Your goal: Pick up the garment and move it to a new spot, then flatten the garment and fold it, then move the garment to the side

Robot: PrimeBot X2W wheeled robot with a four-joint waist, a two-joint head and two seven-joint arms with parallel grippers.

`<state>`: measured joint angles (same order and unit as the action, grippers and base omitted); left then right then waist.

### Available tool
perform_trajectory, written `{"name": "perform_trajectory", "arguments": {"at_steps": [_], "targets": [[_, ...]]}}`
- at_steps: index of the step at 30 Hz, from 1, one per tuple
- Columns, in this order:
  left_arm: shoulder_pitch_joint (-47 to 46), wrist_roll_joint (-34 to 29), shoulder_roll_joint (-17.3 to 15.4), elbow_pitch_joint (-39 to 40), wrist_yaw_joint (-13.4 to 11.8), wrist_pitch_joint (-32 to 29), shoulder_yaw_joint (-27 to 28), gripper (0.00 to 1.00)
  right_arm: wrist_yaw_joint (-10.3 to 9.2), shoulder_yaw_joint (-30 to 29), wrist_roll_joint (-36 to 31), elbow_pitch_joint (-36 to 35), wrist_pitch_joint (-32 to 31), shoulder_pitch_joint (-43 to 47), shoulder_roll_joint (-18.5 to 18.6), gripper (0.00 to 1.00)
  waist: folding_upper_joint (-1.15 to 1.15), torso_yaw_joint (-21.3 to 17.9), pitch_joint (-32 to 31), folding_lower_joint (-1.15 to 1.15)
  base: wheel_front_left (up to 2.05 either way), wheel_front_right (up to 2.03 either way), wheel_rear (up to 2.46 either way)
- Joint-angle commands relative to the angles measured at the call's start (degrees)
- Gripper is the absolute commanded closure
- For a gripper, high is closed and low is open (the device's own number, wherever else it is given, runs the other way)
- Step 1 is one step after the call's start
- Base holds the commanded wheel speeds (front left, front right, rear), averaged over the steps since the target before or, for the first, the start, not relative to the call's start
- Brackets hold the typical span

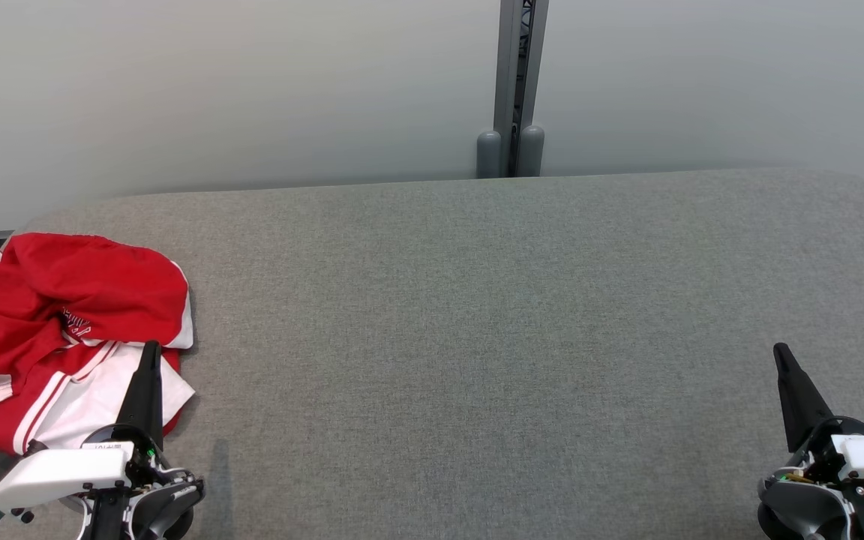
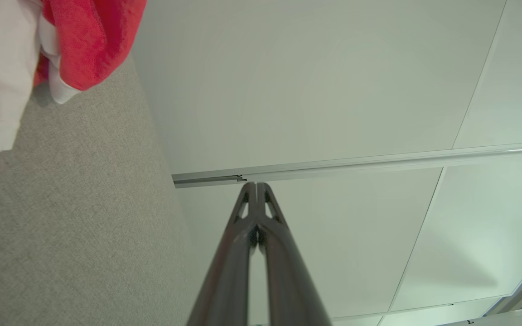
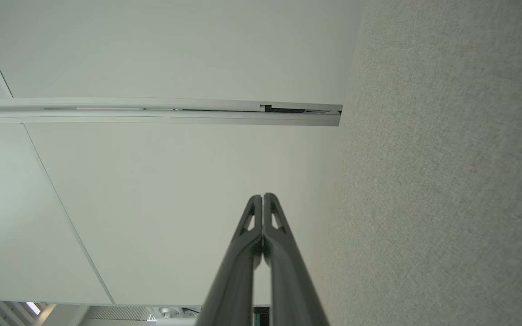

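While the garment (image 1: pixel 64 330) lies crumpled at nine o'clock on the worktop (image 1: pixel 477 337), close to its left edge, we hold both arms low at the near edge; by our reckoning no step is done yet. Our left gripper (image 1: pixel 151 351) sits at seven o'clock, fingers pressed together and pinching nothing. From its wrist camera the cloth lies off at ten o'clock, apart from the fingers. Our right gripper (image 1: pixel 781 352) sits at five o'clock, likewise pressed together and empty, well apart from the cloth. We judge this parked pose leaves the wide middle free as the new spot. We count one garment, red with white panels, two grippers with two fingers each, and one grey post (image 1: pixel 514 90) at twelve o'clock behind the worktop.
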<state>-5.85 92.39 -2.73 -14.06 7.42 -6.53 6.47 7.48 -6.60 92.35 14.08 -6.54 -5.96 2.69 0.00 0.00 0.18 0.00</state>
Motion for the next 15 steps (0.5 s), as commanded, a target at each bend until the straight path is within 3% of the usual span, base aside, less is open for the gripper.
{"name": "perform_trajectory", "arguments": {"at_steps": [1, 15], "targets": [[-0.9, 0.0, -0.3, 0.0, 0.2, -0.1, 0.2, 1.0, 0.03, 0.0, 0.1, -0.2, -0.1, -0.5, 0.3, 1.0, 0.0, 0.0, 0.0, 0.0, 0.0, 0.0, 0.0], [-0.9, 0.0, -0.3, 0.0, 0.2, -0.1, 0.2, 1.0, 0.03, 0.0, 0.1, -0.2, -0.1, -0.5, 0.3, 1.0, 0.0, 0.0, 0.0, 0.0, 0.0, 0.0, 0.0]]}}
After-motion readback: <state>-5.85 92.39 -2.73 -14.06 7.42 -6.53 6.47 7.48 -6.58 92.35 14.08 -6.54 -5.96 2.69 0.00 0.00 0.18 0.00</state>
